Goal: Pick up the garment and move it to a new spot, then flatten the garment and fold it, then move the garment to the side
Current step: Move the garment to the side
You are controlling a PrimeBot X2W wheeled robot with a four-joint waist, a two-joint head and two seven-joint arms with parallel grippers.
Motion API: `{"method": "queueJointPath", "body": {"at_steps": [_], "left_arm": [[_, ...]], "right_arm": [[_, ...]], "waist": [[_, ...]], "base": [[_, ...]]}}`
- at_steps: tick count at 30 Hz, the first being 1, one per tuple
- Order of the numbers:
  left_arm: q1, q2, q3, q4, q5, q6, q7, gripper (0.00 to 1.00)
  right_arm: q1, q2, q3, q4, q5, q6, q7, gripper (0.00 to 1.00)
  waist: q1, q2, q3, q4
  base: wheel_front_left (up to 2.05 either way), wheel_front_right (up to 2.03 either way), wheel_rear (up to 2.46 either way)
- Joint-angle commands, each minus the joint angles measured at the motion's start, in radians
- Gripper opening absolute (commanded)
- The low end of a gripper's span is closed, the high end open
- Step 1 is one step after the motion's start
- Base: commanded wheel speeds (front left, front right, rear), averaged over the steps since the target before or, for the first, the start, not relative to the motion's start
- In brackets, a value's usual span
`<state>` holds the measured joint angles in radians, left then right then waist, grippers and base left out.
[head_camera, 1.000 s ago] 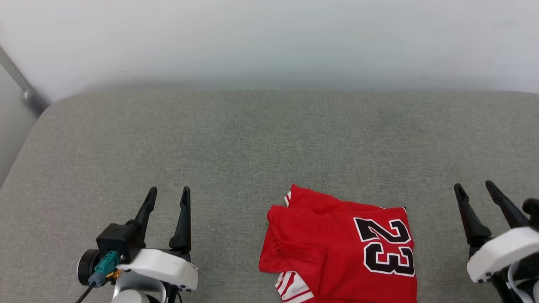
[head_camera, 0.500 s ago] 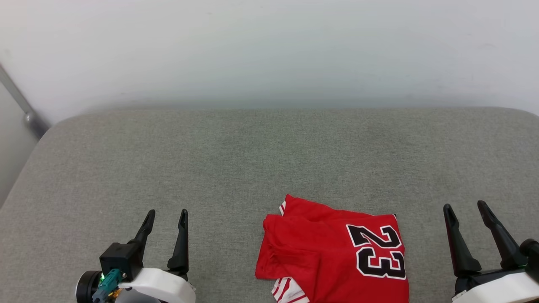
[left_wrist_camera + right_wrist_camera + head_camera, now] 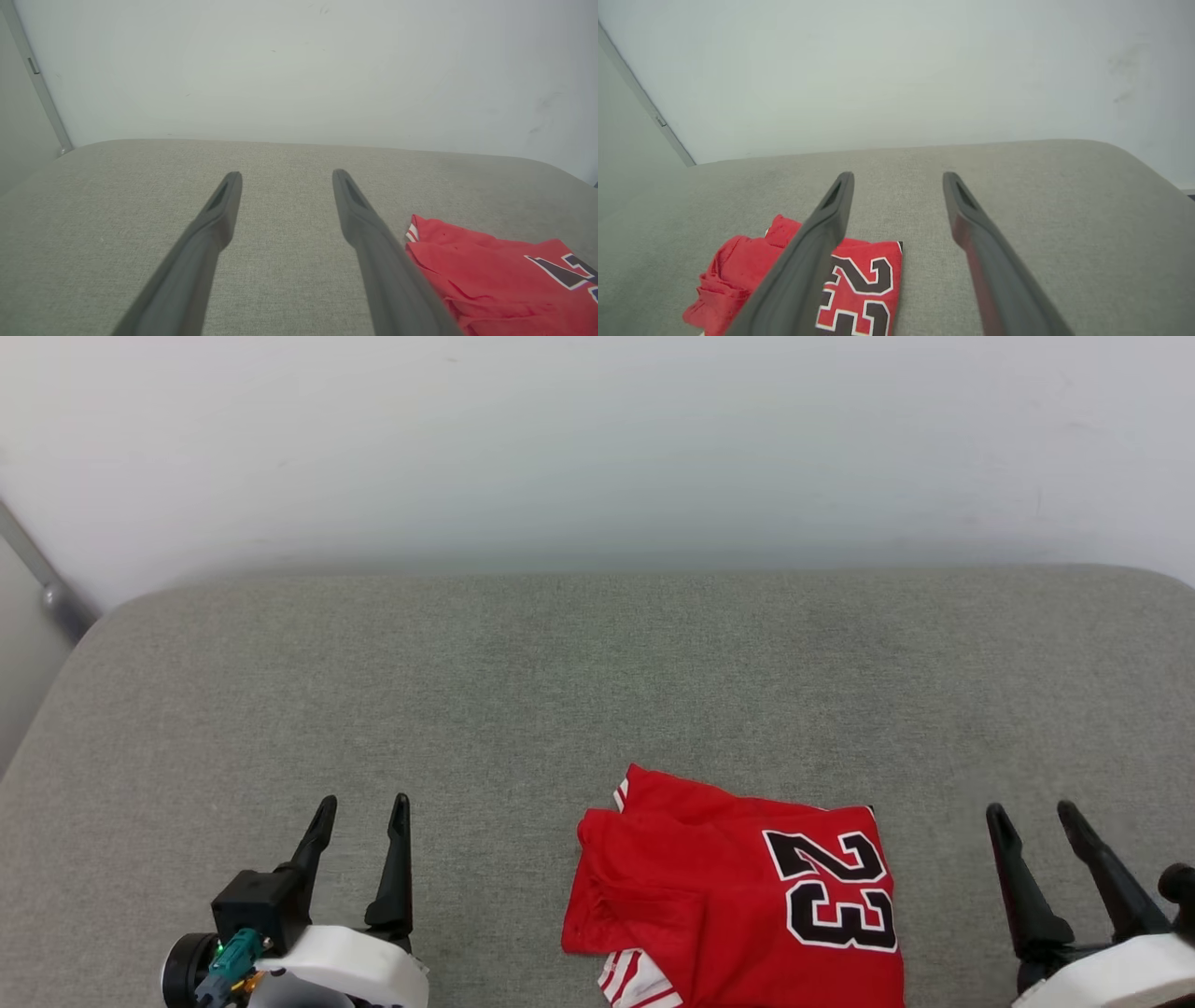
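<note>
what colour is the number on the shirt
Black with a white outline, on the red garment; the "23" shows best in the head view.

Three cameras facing the wall (image 3: 597, 448)
Head looks down steeply; both wrists look low, all sharing the garment (image 3: 728, 896)

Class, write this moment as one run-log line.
garment: folded, lying on grey cushion | left gripper: open, empty | right gripper: open, empty | contact with garment: none

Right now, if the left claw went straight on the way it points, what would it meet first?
Nothing close. The open left claw points across the grey cushion toward the white wall, probably reaching that first, though depth is unclear. The garment lies off to its right.
</note>
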<state>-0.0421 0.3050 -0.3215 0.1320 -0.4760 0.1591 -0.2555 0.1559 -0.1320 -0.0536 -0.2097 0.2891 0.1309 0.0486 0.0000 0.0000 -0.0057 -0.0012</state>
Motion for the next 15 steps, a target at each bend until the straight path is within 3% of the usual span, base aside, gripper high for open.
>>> {"method": "queueJointPath", "body": {"at_steps": [1,3,4,9,13,15], "left_arm": [[-0.005,-0.002,0.008,-0.004,-0.003,0.006,-0.004,1.00],[-0.003,-0.003,0.011,-0.005,-0.007,0.006,-0.005,1.00],[-0.003,-0.006,0.018,-0.008,-0.009,0.008,-0.005,1.00],[-0.020,-0.022,0.029,-0.016,-0.002,0.004,-0.009,1.00],[-0.033,-0.029,0.032,-0.018,0.006,-0.002,-0.010,1.00],[-0.047,-0.038,0.033,-0.021,0.015,-0.009,-0.011,1.00]], "right_arm": [[0.017,-0.010,-0.031,0.035,0.043,0.000,0.058,1.00],[0.003,-0.017,-0.057,0.046,0.081,0.000,0.084,1.00],[-0.006,-0.042,-0.110,0.116,0.143,0.000,0.183,1.00],[-0.075,-0.114,-0.217,0.298,0.274,0.000,0.412,1.00],[-0.131,-0.136,-0.262,0.400,0.338,0.000,0.537,1.00],[-0.186,-0.131,-0.303,0.482,0.409,0.000,0.664,1.00]], "waist": [[0.0000,0.0000,0.002,0.003],[0.0000,0.0000,0.003,0.004],[0.0000,0.0000,0.009,0.009],[0.0000,0.0000,0.030,0.037],[0.0000,0.0000,0.050,0.060],[0.0000,0.0000,0.078,0.085]], "base": [[0.00,0.00,0.00],[0.00,0.00,0.00],[0.00,0.00,0.00],[0.00,0.00,0.00],[0.00,0.00,0.00],[0.00,0.00,0.00]]}}
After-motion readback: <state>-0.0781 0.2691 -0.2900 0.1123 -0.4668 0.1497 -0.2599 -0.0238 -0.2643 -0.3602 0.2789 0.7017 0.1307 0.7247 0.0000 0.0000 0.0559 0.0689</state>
